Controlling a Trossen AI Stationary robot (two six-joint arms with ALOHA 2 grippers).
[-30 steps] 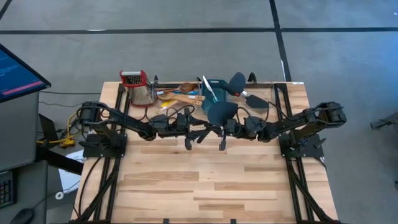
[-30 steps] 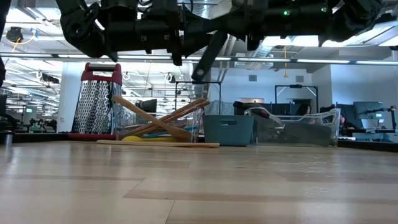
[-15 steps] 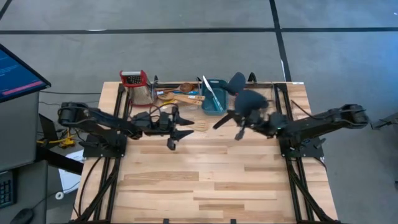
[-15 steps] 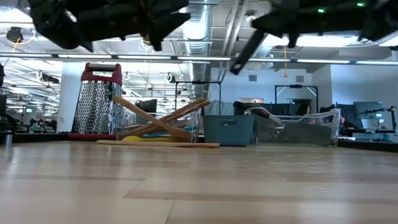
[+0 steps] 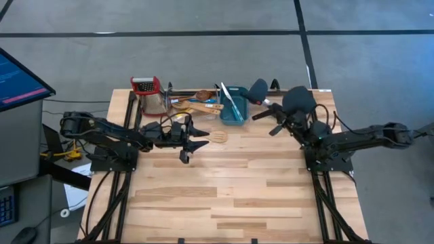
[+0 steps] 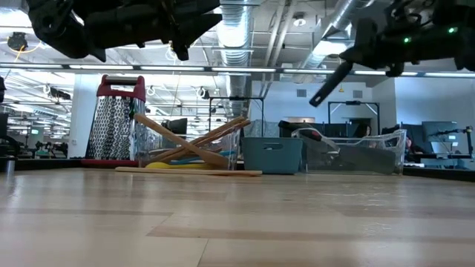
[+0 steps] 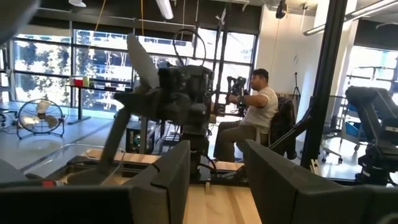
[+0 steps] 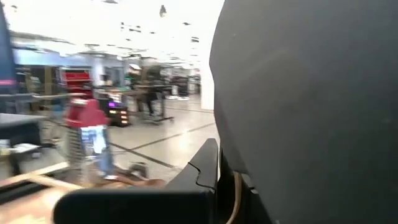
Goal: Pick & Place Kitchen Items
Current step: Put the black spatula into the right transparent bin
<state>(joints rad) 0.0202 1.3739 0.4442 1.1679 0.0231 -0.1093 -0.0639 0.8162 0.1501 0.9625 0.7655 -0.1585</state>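
over the back right of the table, the right gripper now hangs clamped on a black spatula, whose broad dark blade fills most of the right wrist view; a second ago both arms met at mid-table with that blade between them, so the utensil looks to have passed across and is being carried toward the clear plastic bin on the right. the left gripper has drawn back toward its own side, above the boards; its fingers stand apart with nothing between them, though they have been narrowing over the last second. a pale wooden slotted spatula lies on the table just beside it, and it seems the likely next pick. the remaining wooden spoons are heaped at the back edge, crossed over one another in the low view, between the red-topped box grater and the teal tub. the tub and its leaning contents sit close to the carrying path, so the blade could clip them.
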